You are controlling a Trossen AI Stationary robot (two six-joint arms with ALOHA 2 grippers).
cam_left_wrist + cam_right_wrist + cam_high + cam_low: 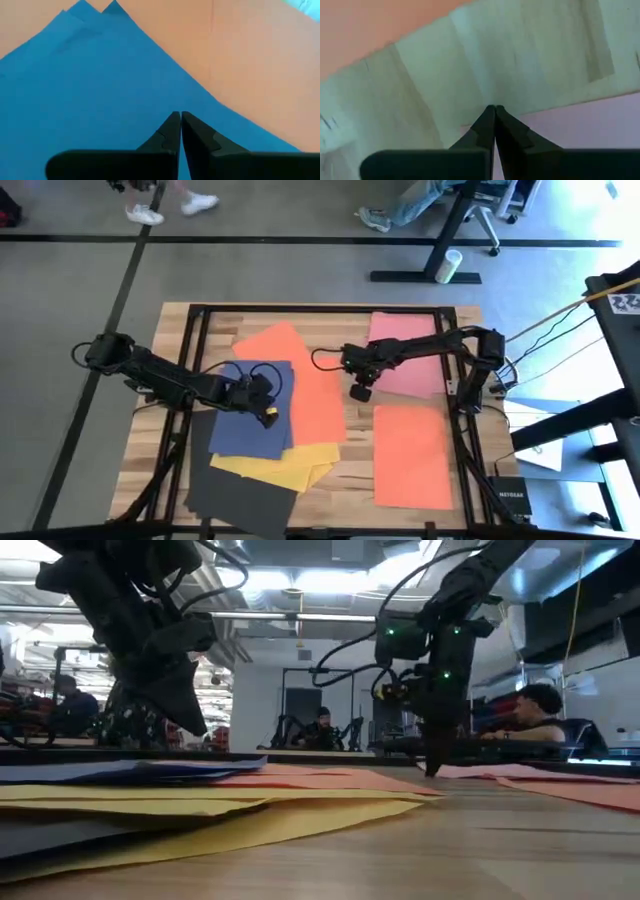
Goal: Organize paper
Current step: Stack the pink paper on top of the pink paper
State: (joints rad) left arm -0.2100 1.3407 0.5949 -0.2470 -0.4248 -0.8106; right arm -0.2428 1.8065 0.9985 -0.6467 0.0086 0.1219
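Coloured paper lies flat on the wooden table: a navy blue sheet point(248, 415) over a yellow one point(290, 462) and a dark grey one point(240, 492), an orange sheet point(305, 385) in the middle, a pink sheet point(405, 350) at the far right and another orange sheet point(410, 455) at the near right. My left gripper point(268, 416) is shut over the blue sheet point(100, 90); in the low view its tip point(196, 730) stands a little above the stack. My right gripper point(360, 392) is shut, pointing down at the pink sheet's left edge point(560, 112). My right gripper comes from above with its shut fingertips point(432, 770) down at table height, right at the pink sheet's edge point(470, 127). I cannot tell whether the tips press the pink sheet or the bare wood beside it. The sheet lies flat.
A black metal frame point(200, 315) runs around the table. Bare wood point(358, 450) shows between the middle orange sheet and the near-right orange one. Cables point(262, 370) loop over the blue sheet. People sit in the room behind the table.
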